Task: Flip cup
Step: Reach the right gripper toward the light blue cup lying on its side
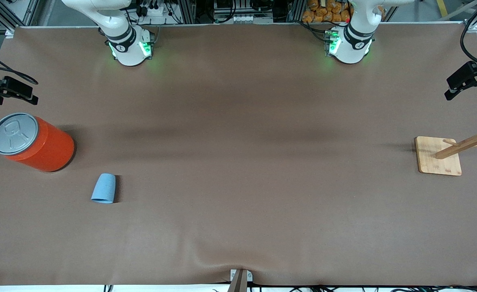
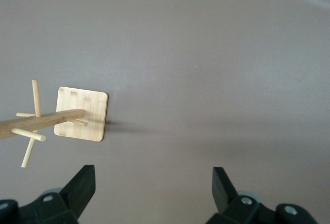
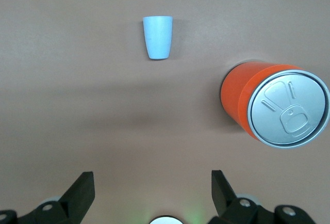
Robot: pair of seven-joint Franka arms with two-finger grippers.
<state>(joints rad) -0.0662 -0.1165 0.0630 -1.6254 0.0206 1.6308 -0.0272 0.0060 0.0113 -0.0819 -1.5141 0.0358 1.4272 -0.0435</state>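
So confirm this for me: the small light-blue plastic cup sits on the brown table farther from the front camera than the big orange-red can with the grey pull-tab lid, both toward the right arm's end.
Not quite. The small light-blue plastic cup is nearer to the front camera than the big orange-red can, not farther; the front view shows it lower. Both do sit on the brown table toward the right arm's end.

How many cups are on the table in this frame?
1. The light-blue cup rests on the table toward the right arm's end, nearer the front camera than the orange-red can. No other cup shows in any view.
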